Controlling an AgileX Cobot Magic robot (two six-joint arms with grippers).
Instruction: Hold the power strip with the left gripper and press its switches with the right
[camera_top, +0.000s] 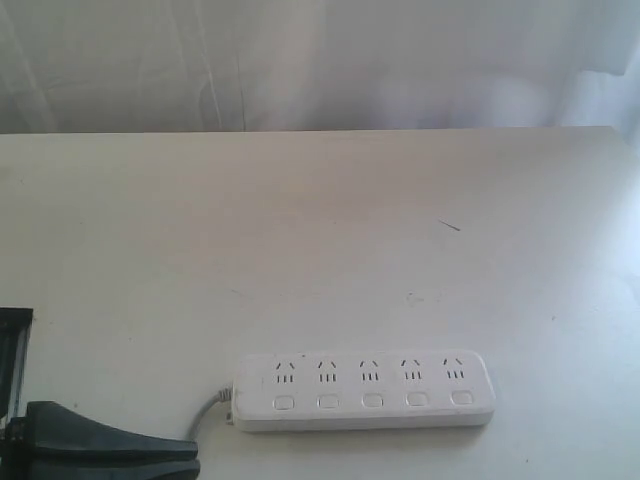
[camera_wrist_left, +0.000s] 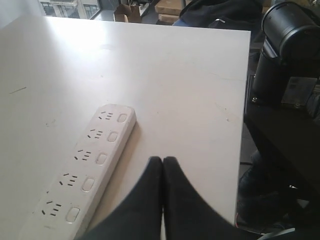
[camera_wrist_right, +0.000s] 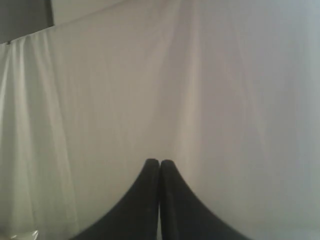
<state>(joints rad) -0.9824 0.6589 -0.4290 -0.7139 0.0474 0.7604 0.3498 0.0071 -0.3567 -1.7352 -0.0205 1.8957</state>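
Power strip (camera_top: 364, 390) flat on the surface (camera_top: 320, 220), left hand (camera_wrist_left: 163, 161) beside it clenched, empty, right hand (camera_wrist_right: 159, 163) clenched, empty

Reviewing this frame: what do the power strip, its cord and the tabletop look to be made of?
Power strip: likely hard white plastic, smooth, moulded with rounded ends.
Cord: grey, probably a rubbery or PVC sheath, as it curves.
Tabletop: matte off-white, perhaps laminate; faint scuffs show, the core cannot be told.

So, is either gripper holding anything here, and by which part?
Nothing is held. The left gripper is shut and empty, clear of the power strip; the right gripper is shut and empty too.
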